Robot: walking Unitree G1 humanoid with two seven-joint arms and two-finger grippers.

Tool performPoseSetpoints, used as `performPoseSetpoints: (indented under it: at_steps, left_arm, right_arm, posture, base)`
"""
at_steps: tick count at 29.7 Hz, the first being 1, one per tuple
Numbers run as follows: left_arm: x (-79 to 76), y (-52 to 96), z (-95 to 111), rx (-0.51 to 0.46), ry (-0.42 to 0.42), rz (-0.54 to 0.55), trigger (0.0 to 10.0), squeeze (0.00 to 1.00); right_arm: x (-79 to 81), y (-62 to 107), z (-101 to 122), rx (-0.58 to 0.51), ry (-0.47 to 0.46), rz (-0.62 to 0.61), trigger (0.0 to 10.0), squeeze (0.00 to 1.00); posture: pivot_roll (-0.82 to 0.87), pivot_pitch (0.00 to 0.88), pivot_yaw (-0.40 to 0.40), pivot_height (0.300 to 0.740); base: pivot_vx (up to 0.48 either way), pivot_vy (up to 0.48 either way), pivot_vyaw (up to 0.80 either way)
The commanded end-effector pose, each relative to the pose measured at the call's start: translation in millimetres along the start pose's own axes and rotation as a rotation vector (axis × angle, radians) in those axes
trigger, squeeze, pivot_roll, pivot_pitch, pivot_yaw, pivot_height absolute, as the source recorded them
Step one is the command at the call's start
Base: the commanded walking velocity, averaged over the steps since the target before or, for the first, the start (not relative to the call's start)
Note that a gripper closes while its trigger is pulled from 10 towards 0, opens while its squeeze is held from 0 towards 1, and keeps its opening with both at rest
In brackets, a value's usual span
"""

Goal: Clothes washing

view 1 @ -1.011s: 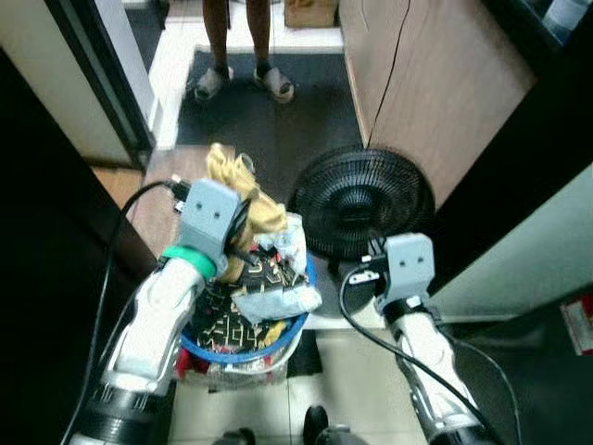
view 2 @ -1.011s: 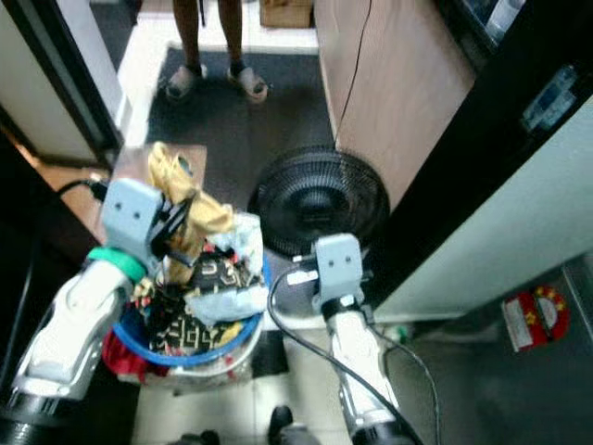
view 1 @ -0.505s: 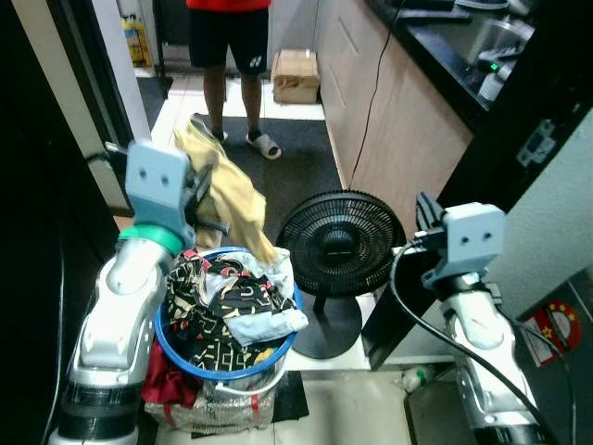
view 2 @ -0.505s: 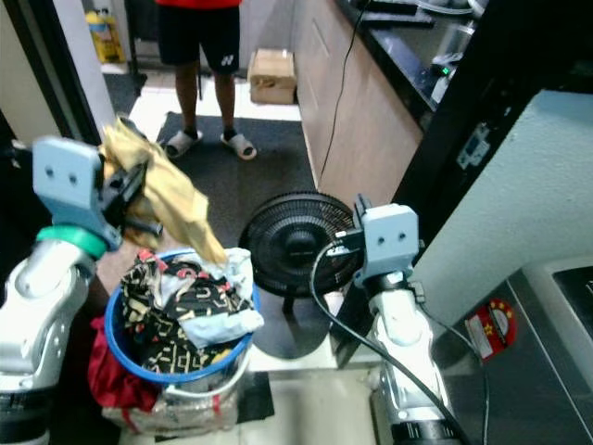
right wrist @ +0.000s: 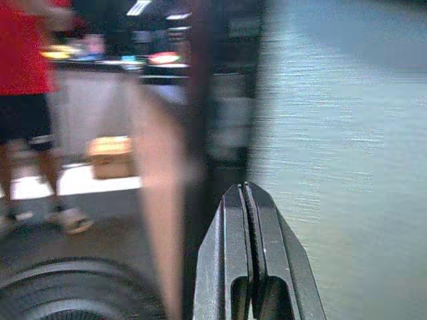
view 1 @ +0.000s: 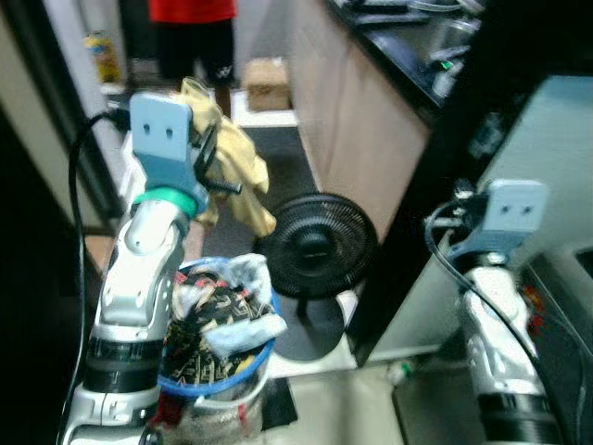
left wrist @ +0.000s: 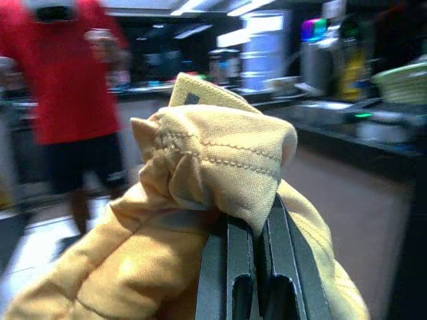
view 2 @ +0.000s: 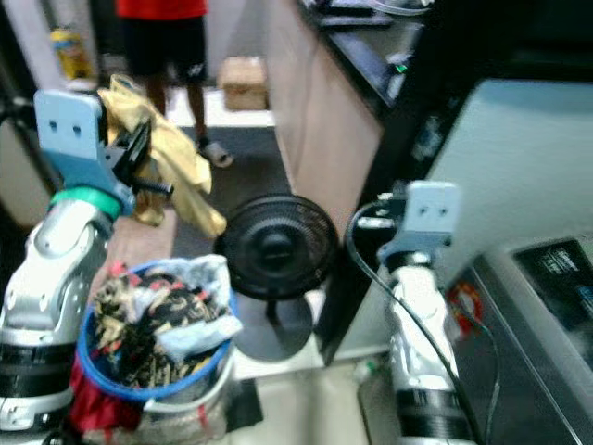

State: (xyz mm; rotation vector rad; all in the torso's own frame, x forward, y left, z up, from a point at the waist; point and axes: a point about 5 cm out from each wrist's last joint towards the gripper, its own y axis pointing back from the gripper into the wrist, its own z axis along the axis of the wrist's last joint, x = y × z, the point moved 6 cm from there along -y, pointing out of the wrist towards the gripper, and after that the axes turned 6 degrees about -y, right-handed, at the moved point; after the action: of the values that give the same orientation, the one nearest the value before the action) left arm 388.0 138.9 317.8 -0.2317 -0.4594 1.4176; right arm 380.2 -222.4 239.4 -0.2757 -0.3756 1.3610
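Note:
My left gripper (view 1: 211, 158) is raised high and shut on a yellow garment (view 1: 233, 165), which hangs from it well above the basket; the cloth (left wrist: 220, 170) drapes over the black fingers in the left wrist view. Below stands a blue laundry basket (view 1: 219, 378) heaped with patterned dark and pale clothes (view 1: 218, 306). My right gripper (right wrist: 245, 253) is shut with nothing in it, held up at the right beside a pale wall. A grey washing machine top (view 2: 547, 306) shows at the far right.
A black floor fan (view 1: 318, 243) stands right of the basket. A person in a red top and dark shorts (view 2: 162, 37) stands at the far end of the passage. Wooden cabinets (view 1: 357, 111) and a dark counter run along the right. A cardboard box (view 2: 237, 82) sits beyond.
The camera has swung right, bringing the washing machine into view. My left gripper still holds the yellow garment high above the basket. The right arm stays raised.

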Motion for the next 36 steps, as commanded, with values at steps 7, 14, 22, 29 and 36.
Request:
performPoseSetpoints:
  at_steps: [7, 14, 22, 29, 36]
  left_arm:
    - [2.5, -1.4, -1, 0.014, 0.006, 0.0, 10.0, 0.0]
    - [2.6, -2.8, -1, 0.019, 0.006, -0.004, 10.0, 0.0]
    - [4.3, -3.9, 1, 0.021, 0.002, -0.005, 10.0, 0.0]
    - [7.7, -4.6, 3, 0.02, -0.011, 0.0, 10.0, 0.0]
    - [6.9, -4.7, 6, 0.009, -0.004, -0.009, 10.0, 0.0]
  right_arm:
    - [-1.4, -1.2, -3, 0.004, -0.034, -0.035, 10.0, 0.0]
    - [-9.7, -0.9, -4, 0.018, -0.059, -0.083, 10.0, 0.0]
    - [-8.6, -1.2, -4, 0.018, -0.069, -0.085, 10.0, 0.0]
    - [-5.2, -0.9, -7, 0.026, -0.076, -0.08, 10.0, 0.0]
    - [-4.2, -1.0, -8, 0.03, -0.072, -0.077, 10.0, 0.0]
  posture:
    - [0.07, 0.0, 0.023, 0.74]
    - [0.07, 0.0, 0.032, 0.74]
    - [0.08, 0.0, 0.036, 0.74]
    - [0.08, 0.0, 0.034, 0.74]
    - [0.08, 0.0, 0.033, 0.74]
  base:
    - [0.0, 0.0, -0.8]
    - [0.0, 0.0, -0.8]
    - [0.0, 0.0, -0.8]
    - [0.0, 0.0, -0.8]
    - [0.0, 0.0, -0.8]
